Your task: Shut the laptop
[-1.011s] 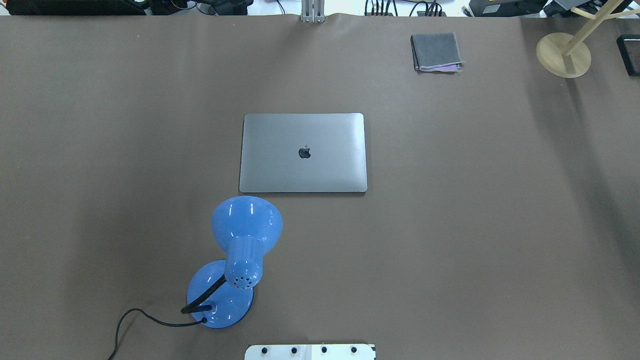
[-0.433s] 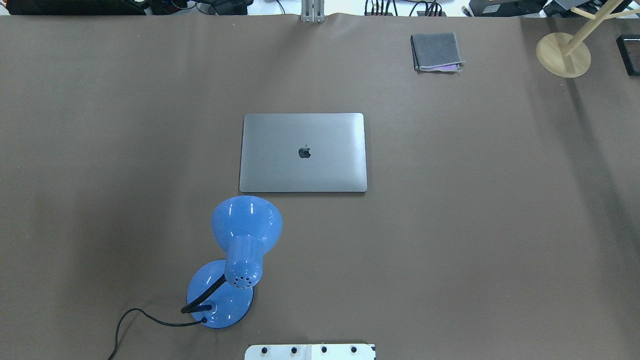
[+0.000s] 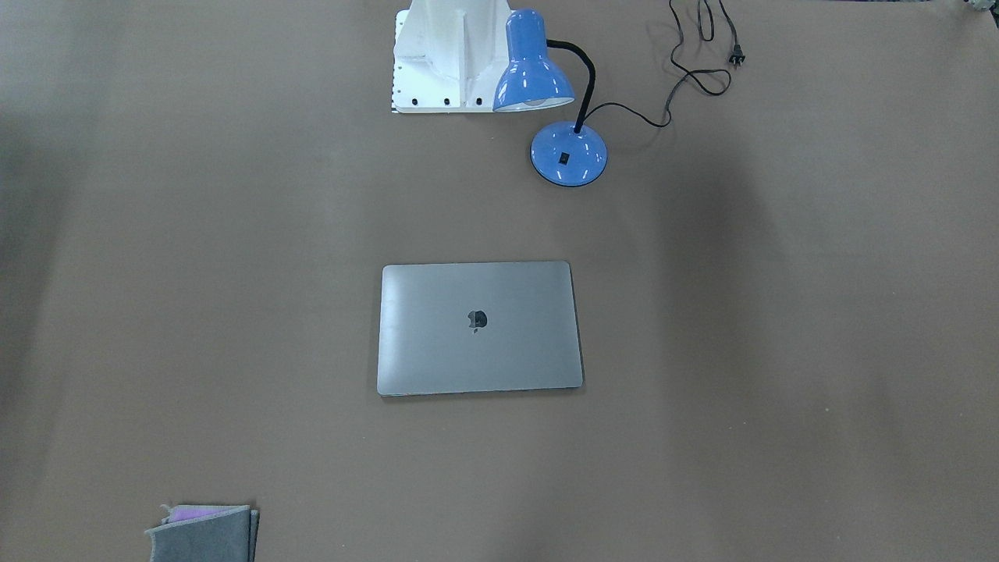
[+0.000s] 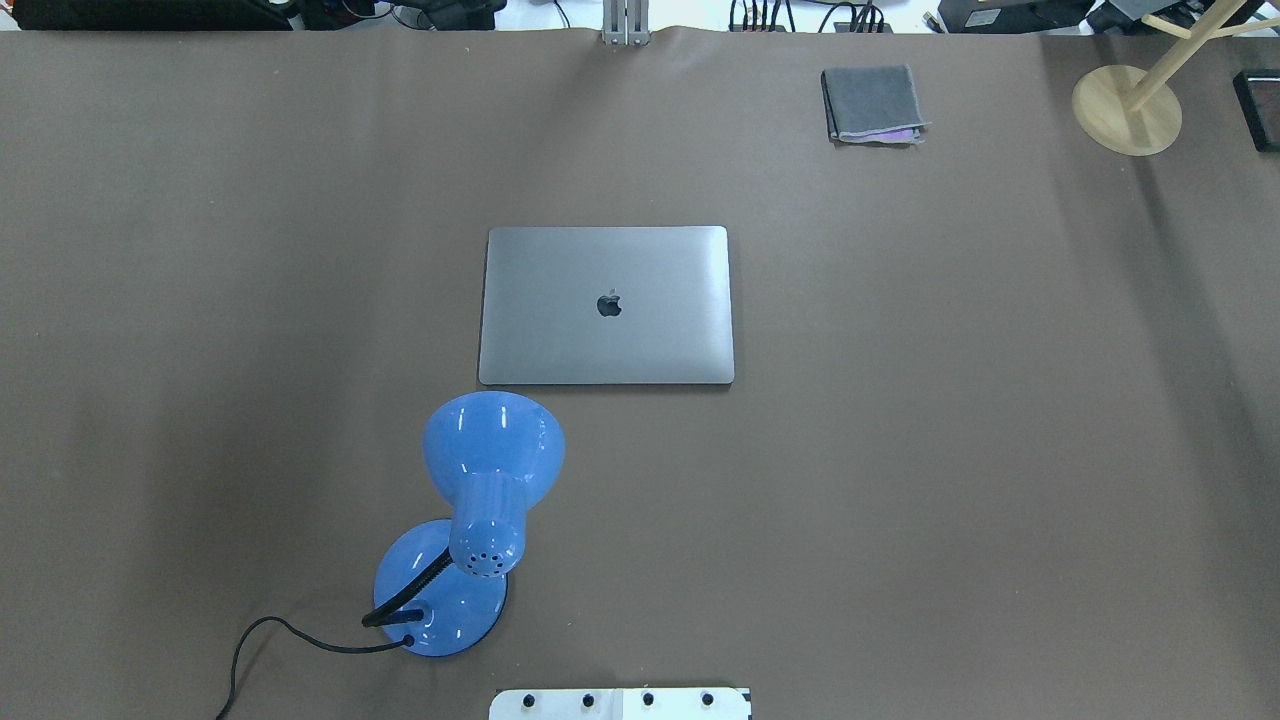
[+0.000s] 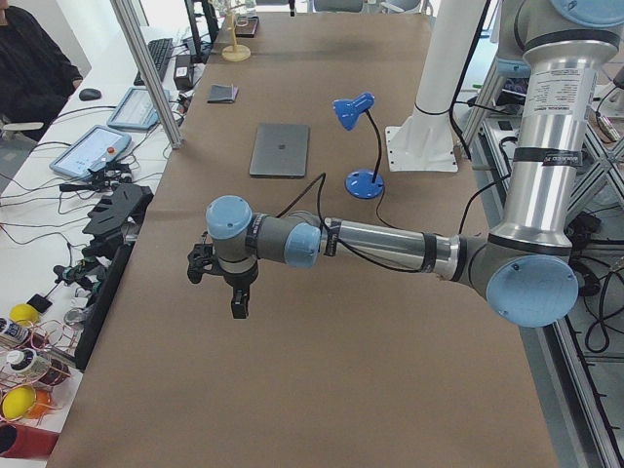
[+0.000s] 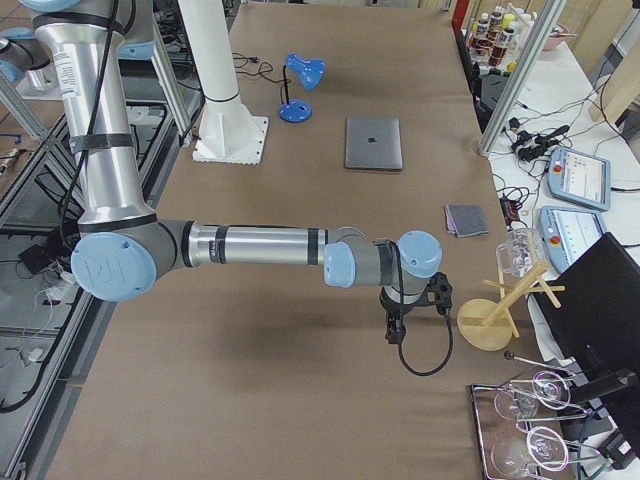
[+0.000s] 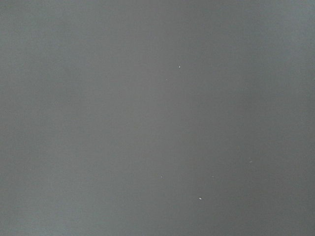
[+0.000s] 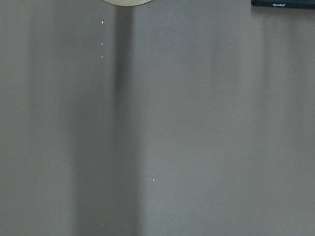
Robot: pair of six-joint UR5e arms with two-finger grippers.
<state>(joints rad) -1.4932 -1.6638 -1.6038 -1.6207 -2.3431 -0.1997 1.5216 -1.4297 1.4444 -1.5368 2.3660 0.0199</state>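
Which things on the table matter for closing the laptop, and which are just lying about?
For the job: laptop, its lid already down flat.

Lying about: blue desk lamp, folded grey cloth, wooden stand.

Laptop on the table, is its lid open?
No, the laptop lies flat with its lid shut, the logo facing up.
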